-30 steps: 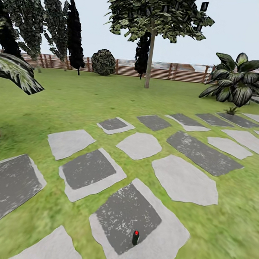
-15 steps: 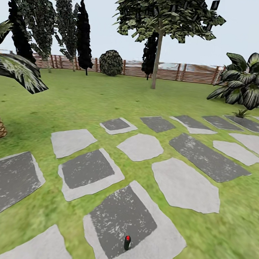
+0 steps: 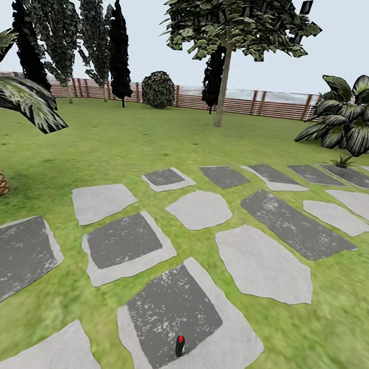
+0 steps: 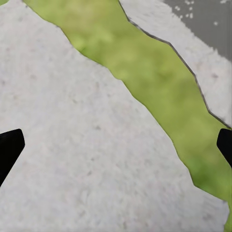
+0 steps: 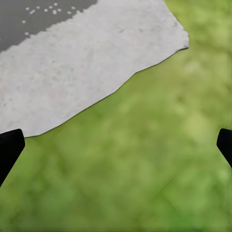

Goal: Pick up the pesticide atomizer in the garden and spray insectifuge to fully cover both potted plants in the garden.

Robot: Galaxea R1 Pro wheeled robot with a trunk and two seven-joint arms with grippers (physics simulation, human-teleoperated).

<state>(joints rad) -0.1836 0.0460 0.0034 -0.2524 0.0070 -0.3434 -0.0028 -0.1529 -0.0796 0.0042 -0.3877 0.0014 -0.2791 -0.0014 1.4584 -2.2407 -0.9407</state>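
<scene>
Currently one pesticide atomizer (image 3: 180, 346) stands upright, red cap up, on the nearest dark stepping stone (image 3: 173, 312). One potted plant (image 3: 342, 161) visible far right beside the striped shrub (image 3: 352, 118). Left gripper (image 4: 116, 145) spread wide over a pale stone, nothing held. Right gripper (image 5: 116, 145) likewise spread, empty, over grass (image 5: 145, 164).

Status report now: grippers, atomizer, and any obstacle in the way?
Left gripper open, over pale stone. Right gripper open, over grass. Atomizer upright on the near dark stone, untouched. Nothing seen in the way.
</scene>
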